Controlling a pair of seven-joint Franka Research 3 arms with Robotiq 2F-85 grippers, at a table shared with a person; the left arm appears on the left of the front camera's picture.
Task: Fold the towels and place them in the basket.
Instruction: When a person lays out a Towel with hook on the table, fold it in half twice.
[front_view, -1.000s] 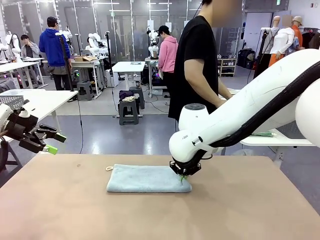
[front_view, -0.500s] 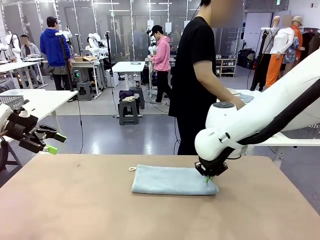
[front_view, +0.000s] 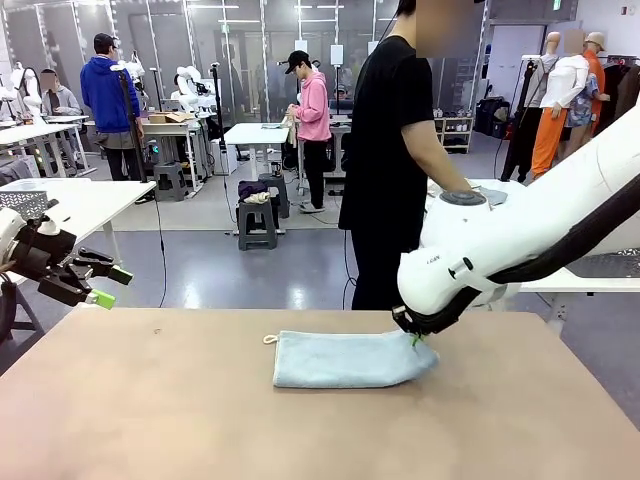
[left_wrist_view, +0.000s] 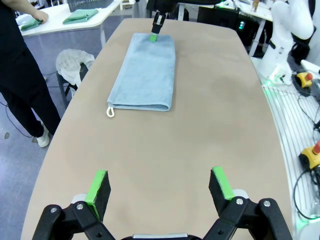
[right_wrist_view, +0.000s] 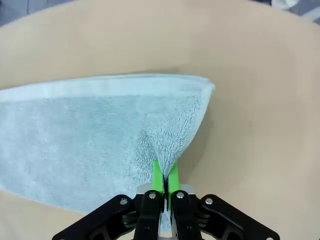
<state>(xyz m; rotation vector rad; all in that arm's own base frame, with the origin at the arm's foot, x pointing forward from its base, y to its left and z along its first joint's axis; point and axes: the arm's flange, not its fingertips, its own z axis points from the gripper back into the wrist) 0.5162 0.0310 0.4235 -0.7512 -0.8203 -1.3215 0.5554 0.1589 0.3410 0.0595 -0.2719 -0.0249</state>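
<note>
Right wrist view: right tool (right_wrist_view: 165, 172) clenched on towel (right_wrist_view: 90, 125) edge, rest spread ahead; left tool (left_wrist_view: 159, 176) released.

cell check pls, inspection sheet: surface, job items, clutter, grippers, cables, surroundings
Surface: tan tabletop, smooth, no stains seen.
Job's things: one towel, folded and lying flat, white loop at its far left corner, right end bunched in the grip.
Clutter: nothing seen on the tabletop.
Grippers: left gripper open, fingers holding nothing, above the table's left end; right gripper shut on the towel's right end.
Cables: black cable bundle along the right arm; loose cables on the floor beside the table.
Surroundings: person at the far side, hand on a white side table carrying green cloths.
</note>
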